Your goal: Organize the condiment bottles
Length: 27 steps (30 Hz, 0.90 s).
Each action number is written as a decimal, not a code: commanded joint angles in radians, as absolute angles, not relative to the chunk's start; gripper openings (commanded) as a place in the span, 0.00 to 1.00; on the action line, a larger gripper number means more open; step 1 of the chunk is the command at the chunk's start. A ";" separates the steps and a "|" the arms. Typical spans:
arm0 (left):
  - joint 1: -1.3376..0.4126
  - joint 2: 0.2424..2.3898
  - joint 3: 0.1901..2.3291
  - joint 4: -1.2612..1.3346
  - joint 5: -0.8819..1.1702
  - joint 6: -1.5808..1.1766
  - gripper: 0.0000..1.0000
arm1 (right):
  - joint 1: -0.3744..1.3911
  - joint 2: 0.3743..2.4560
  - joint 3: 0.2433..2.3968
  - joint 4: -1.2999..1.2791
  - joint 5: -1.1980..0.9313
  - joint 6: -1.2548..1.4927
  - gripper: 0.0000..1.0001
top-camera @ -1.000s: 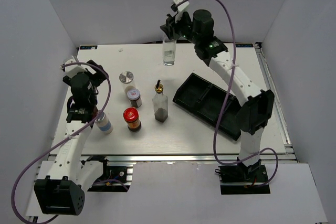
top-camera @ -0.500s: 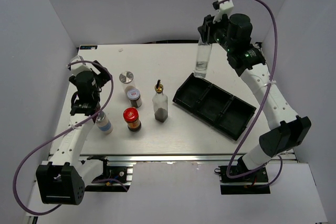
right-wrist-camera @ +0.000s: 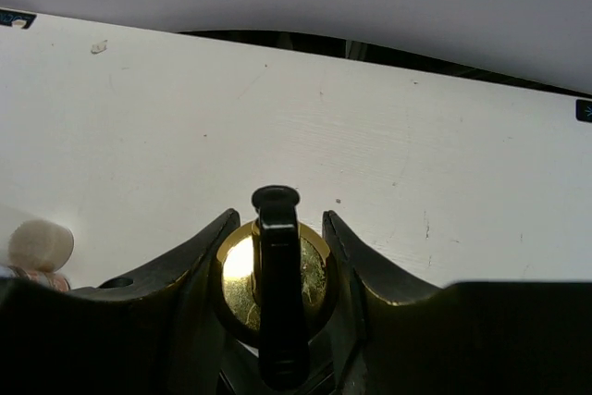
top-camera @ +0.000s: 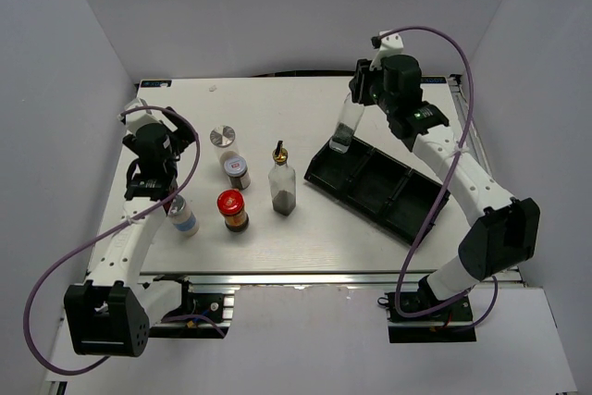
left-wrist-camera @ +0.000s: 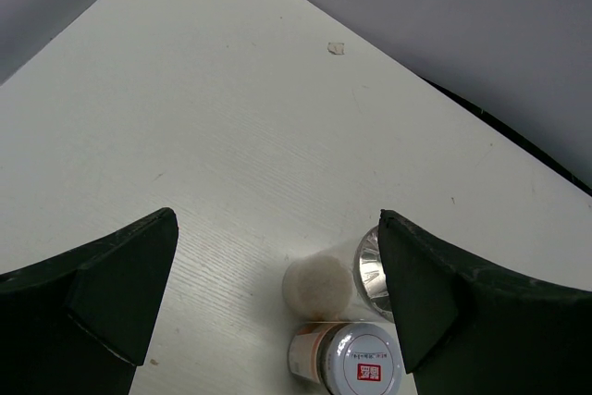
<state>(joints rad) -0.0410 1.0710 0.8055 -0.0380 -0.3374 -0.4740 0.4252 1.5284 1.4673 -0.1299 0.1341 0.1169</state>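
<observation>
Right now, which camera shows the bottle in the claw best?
The top view: the whole clear bottle shows, held at its neck by the right claw. The right wrist view shows only its gold pourer between the fingers; the left wrist view misses it.

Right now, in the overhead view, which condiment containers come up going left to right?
White blue-banded bottle → red-capped jar → glass bottle with dark contents → clear glass bottle in the right gripper. Silver-lidded jar and white-lidded jar overlap the red-capped one sideways, so omitted.
</observation>
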 commanded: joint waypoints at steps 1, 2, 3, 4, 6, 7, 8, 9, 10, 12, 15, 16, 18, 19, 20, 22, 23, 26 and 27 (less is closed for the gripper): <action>-0.038 1.034 0.819 -0.038 -0.370 -0.479 0.98 | 0.428 1.474 1.470 0.089 0.192 0.170 0.00; -0.038 1.031 0.819 -0.040 -0.376 -0.477 0.98 | 0.429 1.477 1.457 0.092 0.202 0.175 0.00; -0.038 1.028 0.816 -0.038 -0.377 -0.477 0.98 | 0.431 1.479 1.451 0.094 0.210 0.179 0.00; -0.038 1.023 0.815 -0.035 -0.377 -0.479 0.98 | 0.437 1.483 1.448 0.094 0.213 0.179 0.00; -0.038 1.019 0.807 -0.026 -0.371 -0.479 0.98 | 0.446 1.493 1.440 0.094 0.233 0.173 0.00; -0.037 1.019 0.807 -0.026 -0.371 -0.480 0.98 | 0.448 1.493 1.439 0.092 0.238 0.172 0.00; -0.037 1.017 0.807 -0.026 -0.371 -0.480 0.98 | 0.449 1.493 1.428 0.094 0.247 0.173 0.00; -0.038 1.017 0.807 -0.026 -0.371 -0.480 0.98 | 0.456 1.486 1.419 0.100 0.259 0.175 0.00; -0.037 1.017 0.807 -0.026 -0.371 -0.482 0.98 | 0.457 1.482 1.408 0.112 0.284 0.176 0.00; -0.038 1.019 0.807 -0.025 -0.374 -0.482 0.98 | 0.465 1.465 1.362 0.141 0.304 0.178 0.00; -0.038 1.019 0.804 -0.020 -0.376 -0.485 0.98 | 0.479 1.469 1.342 0.166 0.337 0.175 0.00; -0.038 1.020 0.802 -0.020 -0.374 -0.486 0.98 | 0.483 1.473 1.338 0.173 0.359 0.172 0.00; -0.038 1.022 0.802 -0.017 -0.374 -0.486 0.98 | 0.505 1.491 1.338 0.193 0.400 0.158 0.00; -0.037 1.023 0.804 -0.017 -0.376 -0.488 0.98 | 0.514 1.497 1.338 0.199 0.425 0.150 0.00; -0.038 1.023 0.805 -0.017 -0.377 -0.488 0.98 | 0.523 1.502 1.335 0.204 0.475 0.144 0.00; -0.038 1.020 0.805 -0.028 -0.388 -0.486 0.98 | 0.552 1.505 1.306 0.253 0.535 0.121 0.00; -0.038 1.017 0.802 -0.026 -0.390 -0.486 0.98 | 0.561 1.503 1.298 0.271 0.552 0.112 0.00; -0.038 1.006 0.802 -0.029 -0.397 -0.486 0.98 | 0.600 1.512 1.281 0.316 0.633 0.086 0.00; -0.038 1.003 0.804 -0.031 -0.399 -0.486 0.98 | 0.604 1.514 1.279 0.319 0.641 0.086 0.00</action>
<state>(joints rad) -0.0410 1.0393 0.8047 -0.0303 -0.3782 -0.4805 0.5816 1.5314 1.2655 0.1230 0.5220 0.1089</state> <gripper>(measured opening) 0.979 0.448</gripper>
